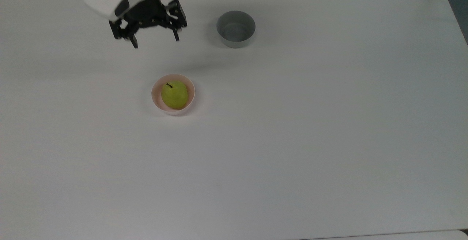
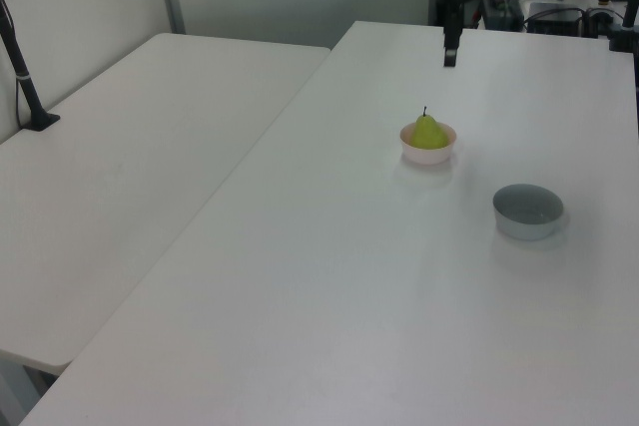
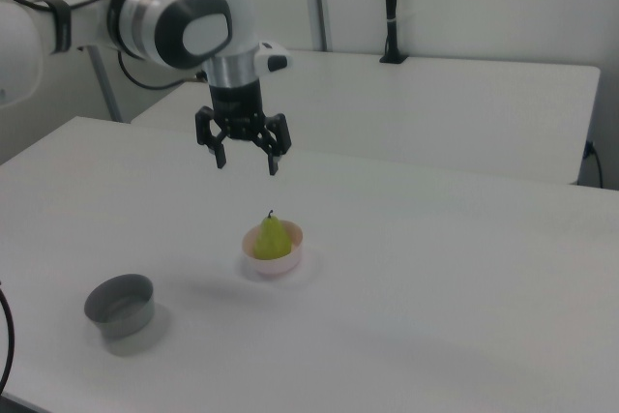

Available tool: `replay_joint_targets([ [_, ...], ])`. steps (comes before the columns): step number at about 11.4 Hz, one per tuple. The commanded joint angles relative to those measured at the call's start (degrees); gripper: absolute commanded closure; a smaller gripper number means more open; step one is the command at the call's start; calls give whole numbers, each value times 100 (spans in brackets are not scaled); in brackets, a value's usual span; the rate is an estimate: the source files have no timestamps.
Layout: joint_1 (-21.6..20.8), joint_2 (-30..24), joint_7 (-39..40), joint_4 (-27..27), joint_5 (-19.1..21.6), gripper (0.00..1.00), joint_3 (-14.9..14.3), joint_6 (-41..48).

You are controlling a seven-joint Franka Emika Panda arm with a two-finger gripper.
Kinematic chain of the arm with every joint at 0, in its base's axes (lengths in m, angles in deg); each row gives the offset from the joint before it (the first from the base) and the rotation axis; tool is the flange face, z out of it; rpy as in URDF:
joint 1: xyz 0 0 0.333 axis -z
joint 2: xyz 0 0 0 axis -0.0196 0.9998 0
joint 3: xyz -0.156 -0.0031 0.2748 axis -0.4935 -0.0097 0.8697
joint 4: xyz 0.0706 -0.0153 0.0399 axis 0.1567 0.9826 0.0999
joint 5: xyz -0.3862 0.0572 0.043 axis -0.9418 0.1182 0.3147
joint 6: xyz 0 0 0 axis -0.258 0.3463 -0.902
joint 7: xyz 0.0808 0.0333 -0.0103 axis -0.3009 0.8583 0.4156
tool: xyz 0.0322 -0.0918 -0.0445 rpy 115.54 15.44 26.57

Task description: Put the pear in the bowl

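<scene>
White laminate fills the foreground: the bench (image 1: 292, 159) runs broad and bare toward us in the top view, with nothing on its near half.

Further in, we find the bowl (image 1: 157, 101), small, round and pale pink, standing on the bench toward the top view's left of centre. The pear (image 1: 174, 94) sits inside it, yellow-green, with its short dark stem pointing up and away. In the right view the pear (image 3: 273, 239) stands upright in the bowl (image 3: 274, 262), its top rising above the rim; the left view shows the same, pear (image 2: 429, 133) in bowl (image 2: 428, 153).

Beyond the bowl, toward the top view's right, a grey bowl (image 1: 236, 29) of similar size stands empty, well apart from the pink one.

Farthest back, the hand (image 1: 155, 40) hangs in the air above the bench, well clear of both bowls. Its two black fingers are spread apart and hold nothing. In the right view the hand (image 3: 246, 161) is above and behind the pear, on the white arm (image 3: 184, 26).

We judge that the placing itself is done: the pear rests in the right bowl and the hand has let go. What is in hand now looks like the retreat. The next move calls for little, only carrying the arm clear without passing low over the pear's stem or nudging either bowl.
</scene>
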Motion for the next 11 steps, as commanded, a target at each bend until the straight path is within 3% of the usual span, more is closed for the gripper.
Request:
replay_joint_targets([
  [1, 89, -569, -340, -128, -33, 0, 13, 719],
  [6, 299, -1140, -843, -243, -24, 0, 136, 1387],
  [8, 571, -1264, -949, -199, -24, 0, 355, 1371],
  [11, 696, -1221, -643, -164, -129, 0, 444, 856],
])
